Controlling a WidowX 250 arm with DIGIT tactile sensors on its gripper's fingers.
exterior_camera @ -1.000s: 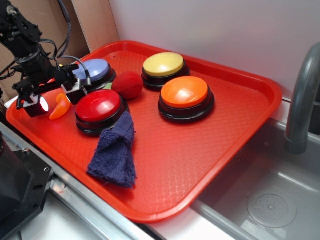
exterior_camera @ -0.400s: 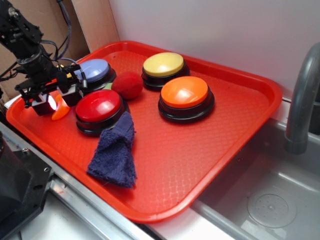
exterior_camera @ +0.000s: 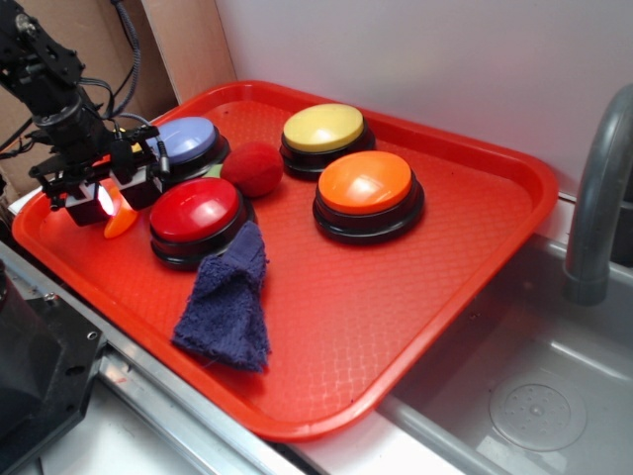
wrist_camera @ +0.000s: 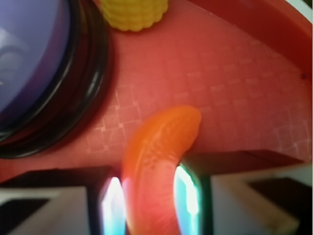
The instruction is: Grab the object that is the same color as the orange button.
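Observation:
The object, a small glossy orange curved toy (wrist_camera: 157, 152), lies on the red tray (exterior_camera: 396, 297) at its left end, and its tip (exterior_camera: 121, 224) pokes out below the gripper. My gripper (exterior_camera: 111, 204) is down over it, and the wrist view shows the toy's body pinched between the two lit fingers of the gripper (wrist_camera: 146, 200). The orange button (exterior_camera: 364, 183) stands mid-tray to the right, well away from the gripper.
A purple button (exterior_camera: 188, 139) sits just behind the gripper and a red button (exterior_camera: 195, 210) just to its right. A yellow corn cob (wrist_camera: 134, 12), a yellow button (exterior_camera: 322, 127), a fuzzy red ball (exterior_camera: 252, 168) and a blue cloth (exterior_camera: 227, 297) share the tray. Sink (exterior_camera: 534, 396) and faucet (exterior_camera: 598, 198) lie to the right.
The fingers stood wide apart beside the orange toy a second ago. They have since drawn in around it, and the gripper has stayed in place over the toy.

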